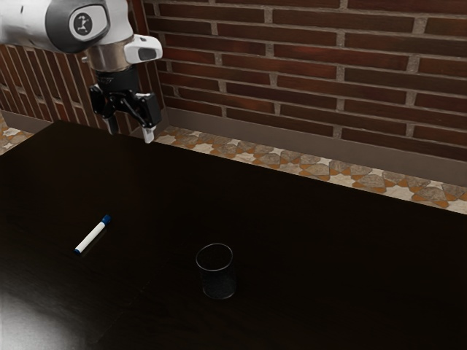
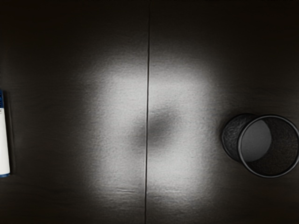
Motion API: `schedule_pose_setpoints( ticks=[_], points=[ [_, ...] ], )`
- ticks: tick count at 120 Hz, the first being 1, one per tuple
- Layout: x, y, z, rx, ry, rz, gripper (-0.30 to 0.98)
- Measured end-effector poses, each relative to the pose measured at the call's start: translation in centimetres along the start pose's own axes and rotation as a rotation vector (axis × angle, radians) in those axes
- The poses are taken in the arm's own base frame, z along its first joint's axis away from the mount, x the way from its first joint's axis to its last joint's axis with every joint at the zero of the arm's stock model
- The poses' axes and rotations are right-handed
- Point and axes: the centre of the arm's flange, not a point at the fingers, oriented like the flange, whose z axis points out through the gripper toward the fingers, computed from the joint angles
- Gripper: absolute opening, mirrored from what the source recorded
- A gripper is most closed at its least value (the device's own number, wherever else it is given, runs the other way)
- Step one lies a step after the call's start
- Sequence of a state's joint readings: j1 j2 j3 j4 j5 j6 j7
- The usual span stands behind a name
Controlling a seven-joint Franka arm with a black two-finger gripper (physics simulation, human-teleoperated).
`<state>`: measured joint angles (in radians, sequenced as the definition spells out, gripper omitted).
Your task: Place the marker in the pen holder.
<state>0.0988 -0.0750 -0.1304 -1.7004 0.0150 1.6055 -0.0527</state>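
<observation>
While a brick wall (image 1: 314, 80) rises behind it, a dark, glossy table (image 1: 328, 262) spreads across the foreground, bearing a pen holder and a marker. From the exterior view's upper left comes a white and black robot arm (image 1: 73, 29), its hand pointing down, well above the surface. At its end the two black jaws stand apart, with nothing between them.

Next in size is the black wire-mesh pen holder (image 1: 218, 283), an open-topped cylinder standing upright and looking empty. Smallest is the marker (image 1: 90, 238), with a white barrel and a blue cap, lying flat on the table well apart from the holder, towards the exterior view's left.

The task seems to be at its very start. Reaching, grasping, lifting, carrying and dropping the marker into the holder are all left to do.

As for the jaws, the marker lies below them and off to one side, out of their grasp. In the wrist view, a thin seam (image 2: 147, 93) in the table runs between marker and holder, which sit on opposite sides of the hand.
</observation>
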Motion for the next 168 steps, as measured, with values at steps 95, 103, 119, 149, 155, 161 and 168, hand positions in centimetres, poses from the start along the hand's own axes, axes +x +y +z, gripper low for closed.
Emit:
schedule_pose_setpoints(
  ticks=[95, 103, 119, 149, 155, 161, 168],
  points=[
    [1.1, -18.7, 31.8, 0.074, -0.022, -0.129, 0.69],
    [2.3, -19.5, 32.6, 0.059, 0.008, -0.124, 0.69],
    [3.4, -22.1, 33.9, 0.025, 0.032, -0.138, 0.69],
    [2.9, -23.8, 35.4, -0.014, 0.039, -0.072, 0.69],
    [2.8, -23.9, 35.7, -0.013, 0.041, -0.046, 0.69],
    [2.9, -23.9, 35.8, -0.011, 0.044, -0.014, 0.69],
    [2.9, -23.9, 35.9, -0.008, 0.048, 0.02, 0.69]
  ],
)
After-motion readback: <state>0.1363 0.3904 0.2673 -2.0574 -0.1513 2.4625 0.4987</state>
